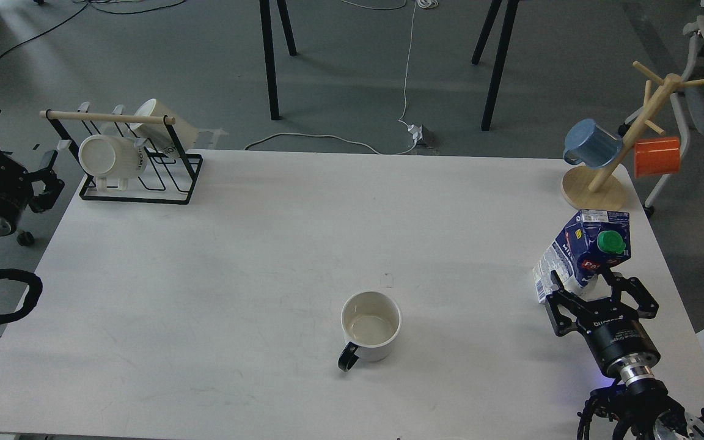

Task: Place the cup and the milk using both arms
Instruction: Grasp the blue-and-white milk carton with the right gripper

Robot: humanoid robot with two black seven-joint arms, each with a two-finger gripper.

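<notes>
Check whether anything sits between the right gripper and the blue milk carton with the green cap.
Nothing visible does. The right gripper is open, its fingers flanking the base of the blue milk carton with the green cap. The wooden mug tree stands behind the carton, out of the path.

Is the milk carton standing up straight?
Yes, upright. The milk carton stands straight, its green cap facing the camera, with the right gripper open around its base.
</notes>
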